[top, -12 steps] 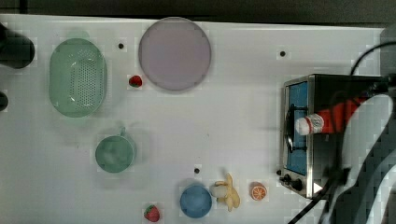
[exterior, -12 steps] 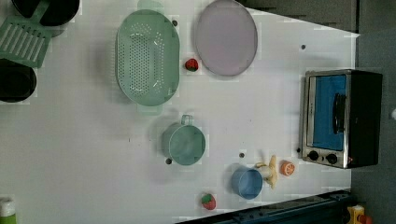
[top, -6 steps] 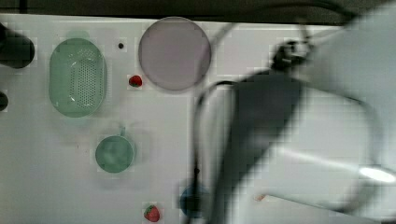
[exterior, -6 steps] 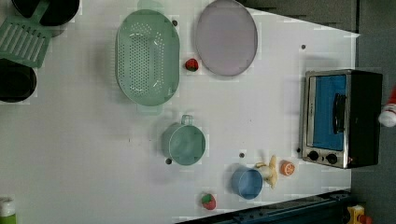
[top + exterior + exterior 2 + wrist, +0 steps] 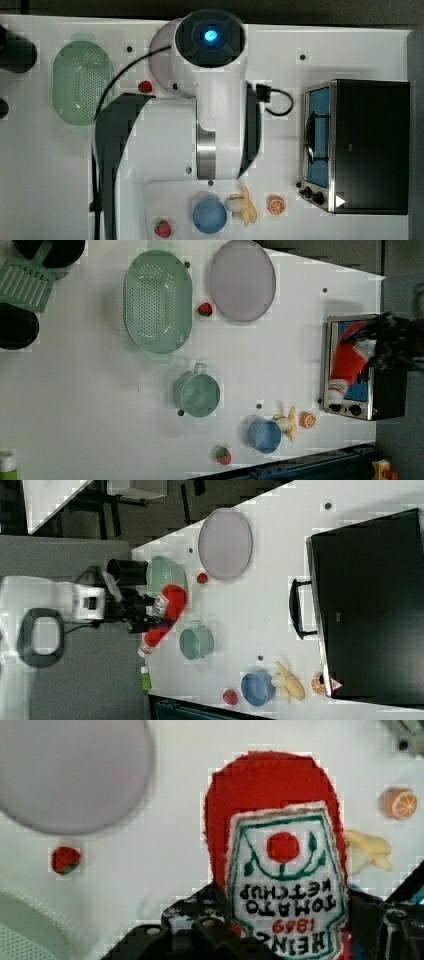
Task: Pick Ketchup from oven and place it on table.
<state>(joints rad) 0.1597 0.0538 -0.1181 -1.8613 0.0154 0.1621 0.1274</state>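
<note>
Ketchup (image 5: pixel 280 870), a soft red felt-like bottle with a stitched white label, sits clamped in the claw (image 5: pixel 137 614) at the right view's centre left, carried above the white counter (image 5: pixel 280 545), clear of the boxy black oven (image 5: pixel 370 605), presumably for set-down on bare surface.

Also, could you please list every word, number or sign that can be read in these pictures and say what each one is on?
"TOMATO KETCHUP": on the white label of the ketchup held in the gripper, seen upside down in the wrist view.
"HEINZ": same label, nearer the gripper.
"1869": same label, in red, between those two lines.
Small white triangle mark, no text: on the oven, at a front corner in the top view.
Oven knob markings: too small to read.
</note>
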